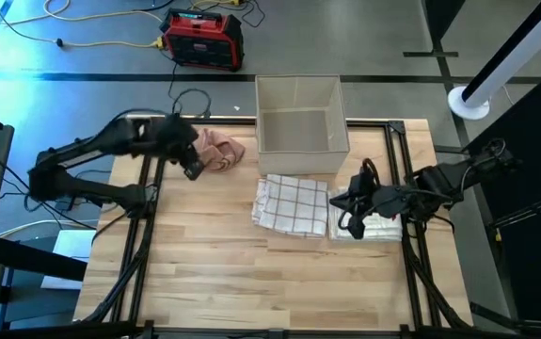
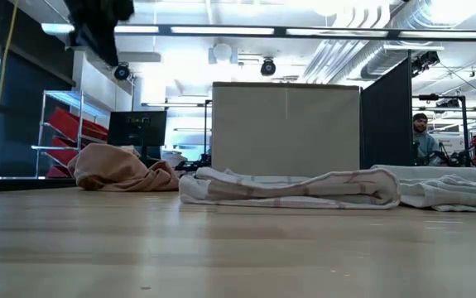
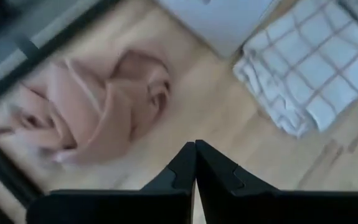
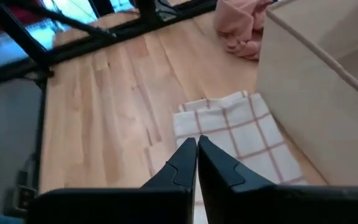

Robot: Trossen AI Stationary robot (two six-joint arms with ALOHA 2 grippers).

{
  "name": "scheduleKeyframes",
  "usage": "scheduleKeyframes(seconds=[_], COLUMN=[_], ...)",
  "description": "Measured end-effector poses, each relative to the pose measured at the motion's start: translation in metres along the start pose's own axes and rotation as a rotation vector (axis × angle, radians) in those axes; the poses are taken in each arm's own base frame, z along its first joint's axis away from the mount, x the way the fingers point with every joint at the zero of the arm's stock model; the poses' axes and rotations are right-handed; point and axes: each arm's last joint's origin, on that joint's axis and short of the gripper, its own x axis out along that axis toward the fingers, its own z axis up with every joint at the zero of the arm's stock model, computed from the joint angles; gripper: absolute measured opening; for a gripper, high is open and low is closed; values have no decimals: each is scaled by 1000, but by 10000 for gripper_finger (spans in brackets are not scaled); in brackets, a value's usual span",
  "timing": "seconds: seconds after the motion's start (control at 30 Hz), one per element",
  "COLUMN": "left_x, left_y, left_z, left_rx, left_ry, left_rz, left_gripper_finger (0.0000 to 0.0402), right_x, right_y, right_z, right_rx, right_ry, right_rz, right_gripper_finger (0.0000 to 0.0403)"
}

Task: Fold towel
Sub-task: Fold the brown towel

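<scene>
A crumpled pink towel (image 1: 219,149) (image 3: 98,106) (image 2: 122,170) lies near the table's far left. A folded white towel with brown checks (image 1: 292,202) (image 4: 241,134) (image 2: 287,187) lies flat at the middle. A plain white folded towel (image 1: 373,229) (image 2: 457,186) lies just to its right. My left gripper (image 1: 193,167) (image 3: 195,147) is shut and hovers raised beside the pink towel's near-left side. My right gripper (image 1: 350,215) (image 4: 197,142) is shut and hangs above the seam between the checked and white towels. Neither touches cloth.
An open white box (image 1: 300,115) (image 2: 286,128) (image 4: 322,93) stands at the table's far edge behind the checked towel. Black frame rails (image 1: 406,188) run along both sides of the table. Bare wood (image 1: 251,282) spans the near half. A person (image 2: 424,136) stands in the room beyond.
</scene>
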Motion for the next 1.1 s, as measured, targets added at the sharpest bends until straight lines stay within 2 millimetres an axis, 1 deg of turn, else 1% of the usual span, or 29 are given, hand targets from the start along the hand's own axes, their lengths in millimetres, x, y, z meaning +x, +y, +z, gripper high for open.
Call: scheduleKeyframes(seconds=[0.1,0.2,0.27,0.43,0.57,0.67,0.77,0.87,0.93,1.0,1.1], left_x=[24,49,67,109,134,148,163,177,186,192,192], left_y=[19,42,60,100,114,120,125,128,129,127,118], left_z=[10,20,28,47,53,54,53,51,50,49,49], left_rx=[-29,-57,-100,-236,-270,-256,-238,-220,-204,-193,-160], left_ry=[109,197,250,270,290,313,355,407,439,463,463], left_rz=[-36,11,52,108,124,228,326,355,334,291,231], left_gripper_finger=[27,56,78,138,183,210,223,217,192,145,40], right_x=[0,0,1,4,6,8,10,10,11,11,11], right_y=[0,-1,-4,-9,-15,-20,-23,-26,-27,-27,-27], right_z=[0,1,2,5,8,10,12,13,13,13,13], right_rx=[-25,-59,-47,19,44,79,100,107,110,110,108], right_ry=[1,-9,-17,-23,-27,-32,-36,-38,-38,-38,-34], right_rz=[1,-19,-38,-64,-87,-109,-125,-134,-138,-138,-139], right_gripper_finger=[0,0,0,0,0,0,0,0,0,0,0])
